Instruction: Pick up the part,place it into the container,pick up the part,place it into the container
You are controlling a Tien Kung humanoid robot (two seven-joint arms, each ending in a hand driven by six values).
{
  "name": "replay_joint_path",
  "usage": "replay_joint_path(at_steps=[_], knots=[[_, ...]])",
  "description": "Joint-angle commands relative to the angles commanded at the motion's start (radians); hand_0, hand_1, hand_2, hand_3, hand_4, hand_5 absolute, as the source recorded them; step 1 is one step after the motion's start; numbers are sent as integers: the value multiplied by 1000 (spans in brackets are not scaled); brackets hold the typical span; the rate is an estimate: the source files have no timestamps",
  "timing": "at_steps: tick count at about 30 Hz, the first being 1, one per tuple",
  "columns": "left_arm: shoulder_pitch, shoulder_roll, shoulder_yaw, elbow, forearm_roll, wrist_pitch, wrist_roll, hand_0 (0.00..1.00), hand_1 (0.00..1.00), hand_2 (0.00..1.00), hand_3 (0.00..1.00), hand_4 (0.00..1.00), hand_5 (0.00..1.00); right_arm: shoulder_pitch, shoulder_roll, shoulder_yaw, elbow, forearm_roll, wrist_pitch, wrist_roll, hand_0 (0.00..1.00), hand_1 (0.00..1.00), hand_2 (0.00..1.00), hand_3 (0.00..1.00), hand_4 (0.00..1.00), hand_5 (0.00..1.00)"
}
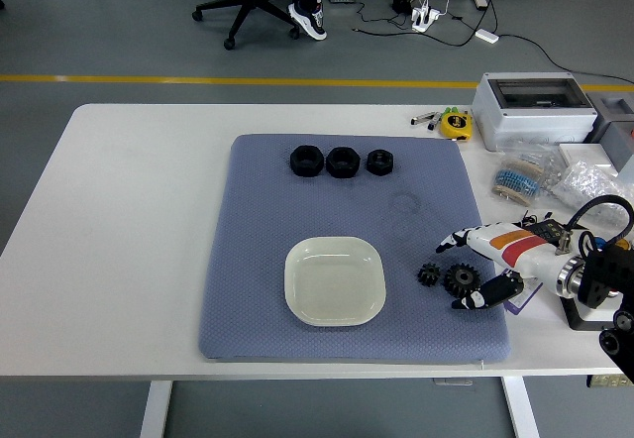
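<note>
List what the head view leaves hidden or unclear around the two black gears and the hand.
- Right hand: whether a fingertip touches the larger black toothed gear is too small to tell.
- Left hand: outside the frame.
- Purple-edged label: mostly covered by the hand.
- Right arm: cut off by the right edge.
</note>
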Motion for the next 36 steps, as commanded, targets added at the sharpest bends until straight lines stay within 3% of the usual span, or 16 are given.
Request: replay_joint_path(at_steps=[1, 6, 7, 12, 13, 18, 19, 24, 25, 36], knots=[[-1, 0, 4, 0, -3, 0, -1, 695, 654, 696, 568, 653, 580, 0, 0, 0, -10, 0, 4, 5, 677, 685, 717, 706, 936, 304], [-2, 0, 3, 0, -3, 0, -1, 695, 654, 696, 568, 653, 580, -3, 3, 2, -40, 8, 4, 14, 677, 685, 717, 706, 936, 304], [-2, 0, 4, 0, -4, 0, -2, 695, 655, 697, 568, 652, 580, -5, 3, 2, -44, 8, 2, 16, 537, 578, 601, 564, 740, 235], [-2, -1, 0, 0, 4, 0, 1, 695, 655, 697, 568, 652, 580, -10, 7, 8, -56, 6, -11, 21, 537, 578, 601, 564, 740, 235], [-1, -1, -2, 0, 5, 0, 2, 695, 657, 696, 567, 652, 582, -11, 7, 8, -57, 5, -13, 22, 406, 450, 509, 491, 587, 185], [0, -2, -2, 0, 9, -2, 3, 695, 657, 696, 567, 652, 582, -14, 7, 4, -58, 6, -29, 22, 406, 450, 509, 491, 587, 185], [0, -2, -2, 0, 9, -2, 3, 696, 657, 696, 567, 651, 581, -14, 7, 4, -59, 5, -31, 22, 333, 393, 469, 482, 528, 193], [-2, -1, 2, 0, 5, -3, 2, 696, 657, 696, 567, 651, 581, -11, 7, -2, -57, 9, -43, 28, 333, 393, 469, 482, 528, 193], [-2, 0, 4, 0, 4, -3, 1, 695, 654, 696, 567, 650, 581, -11, 6, -2, -56, 10, -45, 28, 227, 333, 437, 479, 497, 206], [0, 2, 0, 0, 12, -4, 4, 694, 655, 695, 567, 650, 580, -20, -1, 45, 3, 4, -81, 25, 168, 303, 419, 476, 473, 205]])
